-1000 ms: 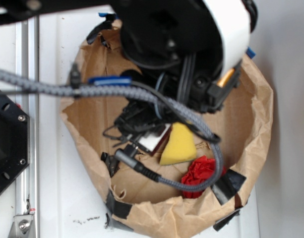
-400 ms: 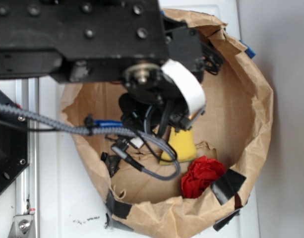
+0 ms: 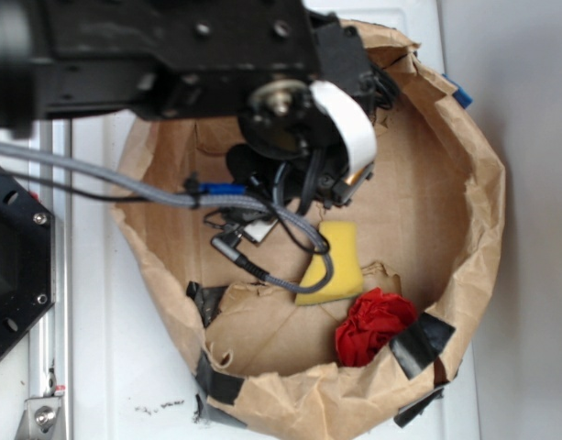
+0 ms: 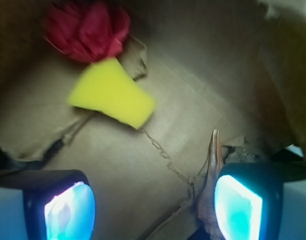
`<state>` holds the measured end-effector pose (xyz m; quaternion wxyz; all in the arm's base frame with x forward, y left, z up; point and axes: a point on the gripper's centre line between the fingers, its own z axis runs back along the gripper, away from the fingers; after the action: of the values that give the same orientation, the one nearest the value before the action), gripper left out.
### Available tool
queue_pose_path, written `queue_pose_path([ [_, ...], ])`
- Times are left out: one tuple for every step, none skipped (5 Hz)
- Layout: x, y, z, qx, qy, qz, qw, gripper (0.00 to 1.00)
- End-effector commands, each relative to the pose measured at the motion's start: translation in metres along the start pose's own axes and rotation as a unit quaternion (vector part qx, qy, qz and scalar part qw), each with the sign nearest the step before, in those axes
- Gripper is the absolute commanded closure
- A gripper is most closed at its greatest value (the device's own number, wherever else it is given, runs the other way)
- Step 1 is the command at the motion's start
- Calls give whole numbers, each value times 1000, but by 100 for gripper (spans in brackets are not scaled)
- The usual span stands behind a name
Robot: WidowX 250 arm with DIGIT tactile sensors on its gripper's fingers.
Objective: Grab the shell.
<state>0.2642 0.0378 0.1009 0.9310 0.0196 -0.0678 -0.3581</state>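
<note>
1. Wrist view: tool (image 4: pixel 153 210) released, jaws spread wide. Two glowing cyan pads at the lower edge, the left pad (image 4: pixel 70 212) at 8 o'clock, the right pad (image 4: pixel 237 207) at 4 o'clock. Bare brown paper fills the gap between them.
2. Shell (image 4: pixel 212 192): orange-tan, ridged, its long thin point toward 12 o'clock. It lies just beside the inner edge of the right pad, but well below it. Not between the jaws; not grasped.
3. Rough dark lump (image 4: pixel 247 152) just past the shell at 2 o'clock, partly hidden behind the right finger.
4. Yellow sponge wedge (image 4: pixel 113 92) toward 11 o'clock on the paper floor, well apart from the shell. Red crumpled ball (image 4: pixel 88 25) beyond it at the top edge, nearly touching the sponge's far corner.
5. Exterior view: arm reaches into a brown paper basket (image 3: pixel 482 211) on the white bench (image 3: pixel 97 367). Sponge (image 3: pixel 336 266) and red ball (image 3: pixel 372 325) sit at 6 o'clock from the wrist. Shell and tool hidden beneath the arm here.
6. Grey braided cable (image 3: pixel 125 183) crosses the basket's rim at 9 o'clock.
</note>
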Motion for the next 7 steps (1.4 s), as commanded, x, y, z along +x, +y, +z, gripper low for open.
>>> queue_pose_path([
  [4, 12, 2, 39, -12, 11, 999, 0],
  [3, 18, -2, 45, -7, 17, 999, 0],
  [1, 22, -7, 52, -1, 16, 999, 0],
  [-3, 27, -16, 62, 14, 22, 998, 0],
  [-10, 27, -23, 63, 29, 22, 997, 0],
  [-12, 28, -27, 69, 35, 24, 997, 0],
  [-13, 30, -31, 69, 41, 25, 996, 0],
])
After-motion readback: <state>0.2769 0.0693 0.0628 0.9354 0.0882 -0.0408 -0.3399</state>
